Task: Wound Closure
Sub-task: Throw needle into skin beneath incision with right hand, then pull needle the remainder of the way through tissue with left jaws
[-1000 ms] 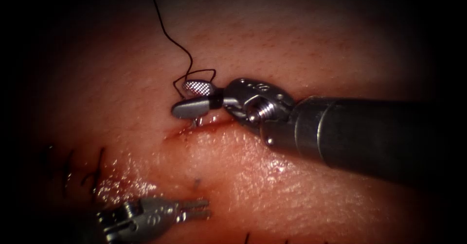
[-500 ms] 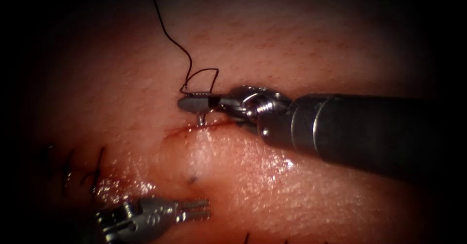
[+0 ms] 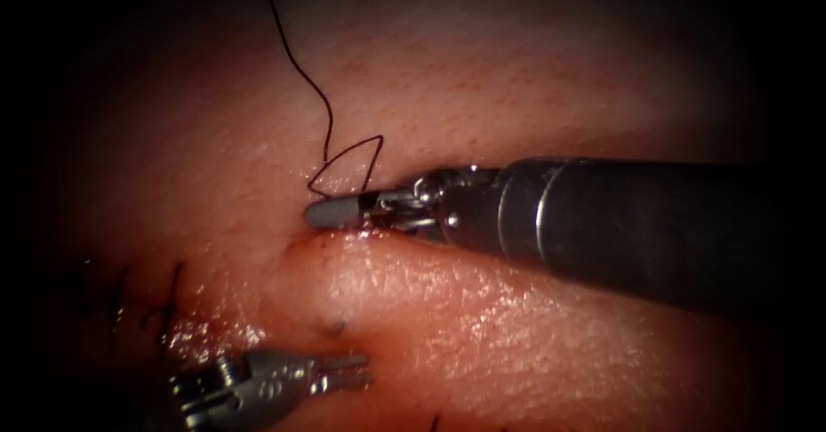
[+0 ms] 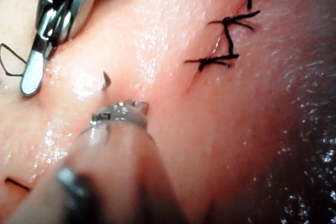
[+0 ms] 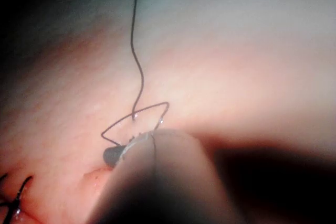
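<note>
My right tool (image 3: 315, 214) comes in from the right and lies along the cut (image 3: 297, 241) in the tissue (image 3: 516, 79). Its jaws are shut on the needle near its thread end. The needle is in the tissue and mostly hidden. A small dark tip (image 3: 335, 324) shows on a raised bump on the near side of the cut, and in the left wrist view the needle tip (image 4: 106, 79) is seen too. Black thread (image 3: 301, 70) runs from the top down into a small loop (image 3: 348, 163) at the jaws. My left tool (image 3: 365, 370) waits near the front with its jaws slightly apart, holding nothing.
Several finished black stitches (image 3: 163, 311) close the cut at the lower left, and the stitches (image 4: 231, 30) are seen in the left wrist view as well. Wet red fluid (image 3: 206, 329) glistens beside them. The right tool's thick shaft (image 3: 654, 225) crosses the right half of the field.
The right jaws closed on the needle standing at the cut, then dropped and turned down against the cut. The bump on the near side rose. The left tool stayed still.
</note>
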{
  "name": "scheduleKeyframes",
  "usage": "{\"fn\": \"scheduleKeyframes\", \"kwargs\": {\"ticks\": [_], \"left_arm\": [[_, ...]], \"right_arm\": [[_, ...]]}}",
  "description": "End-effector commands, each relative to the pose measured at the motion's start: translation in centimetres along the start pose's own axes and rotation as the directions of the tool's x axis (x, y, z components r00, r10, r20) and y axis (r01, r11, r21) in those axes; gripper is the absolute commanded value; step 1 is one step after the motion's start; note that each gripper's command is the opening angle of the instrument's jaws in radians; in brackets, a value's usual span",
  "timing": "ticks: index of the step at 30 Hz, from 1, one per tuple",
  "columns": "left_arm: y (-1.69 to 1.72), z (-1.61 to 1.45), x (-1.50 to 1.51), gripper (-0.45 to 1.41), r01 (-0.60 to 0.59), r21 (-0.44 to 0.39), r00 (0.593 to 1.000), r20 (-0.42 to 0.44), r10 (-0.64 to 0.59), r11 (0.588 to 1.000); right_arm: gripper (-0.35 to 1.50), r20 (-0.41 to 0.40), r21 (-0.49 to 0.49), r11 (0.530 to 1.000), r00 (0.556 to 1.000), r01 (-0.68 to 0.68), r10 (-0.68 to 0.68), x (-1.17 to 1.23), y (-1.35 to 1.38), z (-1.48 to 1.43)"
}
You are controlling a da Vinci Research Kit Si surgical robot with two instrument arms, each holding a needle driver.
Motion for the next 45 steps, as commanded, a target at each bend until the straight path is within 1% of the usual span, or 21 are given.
{"fn": "scheduleKeyframes", "kwargs": {"ticks": [1,5,7,9,11,12,13,14,15,17,19,21,23,25,27,30,32,34,38,42,45], "left_arm": [[-0.02,0.08,0.01,-0.17,0.0,0.0,1.0,-0.001,0.0,1.0],[-0.07,0.07,-0.01,-0.17,-0.001,-0.009,1.0,-0.004,0.001,1.0],[-0.13,0.04,-0.02,-0.17,-0.027,-0.029,0.999,-0.031,0.026,0.999],[-0.18,-0.01,-0.02,-0.17,-0.042,-0.022,0.996,-0.077,0.041,0.999],[-0.21,-0.04,-0.02,-0.15,-0.058,-0.031,0.992,-0.11,0.054,0.998],[-0.23,-0.05,-0.02,-0.15,-0.077,-0.042,0.989,-0.132,0.071,0.996],[-0.23,-0.05,-0.02,-0.15,-0.077,-0.042,0.989,-0.132,0.071,0.996],[-0.24,-0.07,-0.04,-0.01,-0.136,-0.041,0.977,-0.169,0.127,0.99],[-0.25,-0.08,-0.05,0.0,-0.153,-0.035,0.971,-0.189,0.144,0.988],[-0.26,-0.08,-0.06,0.0,-0.158,-0.049,0.966,-0.217,0.144,0.986],[-0.28,-0.07,-0.06,0.09,-0.166,-0.064,0.952,-0.27,0.144,0.984],[-0.28,-0.07,-0.07,0.2,-0.171,-0.056,0.941,-0.306,0.146,0.984],[-0.28,-0.08,-0.07,0.22,-0.18,-0.065,0.928,-0.342,0.147,0.982],[-0.29,-0.1,-0.05,0.22,-0.195,-0.072,0.913,-0.377,0.154,0.978],[-0.31,-0.15,0.0,0.22,-0.22,-0.05,0.883,-0.435,0.177,0.974],[-0.32,-0.19,0.06,0.22,-0.222,-0.04,0.866,-0.467,0.178,0.974],[-0.33,-0.23,0.14,0.24,-0.228,-0.032,0.85,-0.494,0.183,0.973],[-0.32,-0.24,0.23,0.17,-0.24,-0.024,0.839,-0.509,0.195,0.97],[-0.3,-0.16,0.36,0.15,-0.251,-0.01,0.824,-0.528,0.208,0.968],[-0.31,-0.04,0.44,0.15,-0.265,-0.023,0.807,-0.552,0.209,0.964],[-0.33,0.05,0.47,0.05,-0.276,-0.027,0.795,-0.568,0.212,0.961]], "right_arm": [[-0.35,0.012,0.015,1.0,1.0,-0.005,0.005,-0.02,-0.08,0.08],[-0.35,0.027,0.027,1.0,1.0,-0.013,0.012,-0.08,-0.21,0.05],[-0.35,0.021,0.041,0.999,1.0,-0.024,0.023,-0.07,-0.26,-0.01],[-0.35,0.01,0.06,0.998,1.0,-0.004,0.003,-0.01,-0.27,-0.1],[-0.35,-0.01,0.053,0.995,0.996,0.089,-0.088,0.06,-0.26,-0.17],[-0.08,-0.028,0.042,0.989,0.99,0.141,-0.14,0.1,-0.25,-0.2],[-0.08,-0.028,0.042,0.989,0.99,0.141,-0.14,0.1,-0.25,-0.2],[0.51,-0.06,0.017,0.971,0.969,0.24,-0.238,0.23,-0.22,-0.29],[0.69,-0.066,0.01,0.961,0.959,0.276,-0.275,0.29,-0.21,-0.34],[0.91,-0.078,0.002,0.941,0.939,0.337,-0.336,0.47,-0.17,-0.46],[1.08,-0.096,-0.009,0.925,0.92,0.381,-0.38,0.71,-0.09,-0.64],[1.08,-0.098,-0.018,0.915,0.91,0.402,-0.402,0.82,-0.02,-0.75],[1.13,-0.101,-0.028,0.912,0.907,0.408,-0.409,0.93,0.05,-0.88],[1.13,-0.098,-0.031,0.909,0.904,0.415,-0.416,0.99,0.1,-0.98],[1.13,-0.09,-0.031,0.908,0.903,0.419,-0.42,1.05,0.17,-1.15],[1.1,-0.091,-0.04,0.906,0.902,0.421,-0.422,1.04,0.2,-1.27],[0.98,-0.089,-0.047,0.905,0.9,0.424,-0.426,1.01,0.23,-1.41],[0.83,-0.088,-0.055,0.901,0.897,0.43,-0.433,0.96,0.29,-1.53],[0.81,-0.096,-0.071,0.896,0.891,0.438,-0.443,0.9,0.38,-1.66],[0.83,-0.129,-0.063,0.897,0.888,0.438,-0.442,0.82,0.41,-1.8],[0.85,-0.15,-0.059,0.901,0.888,0.43,-0.434,0.77,0.37,-1.96]]}}
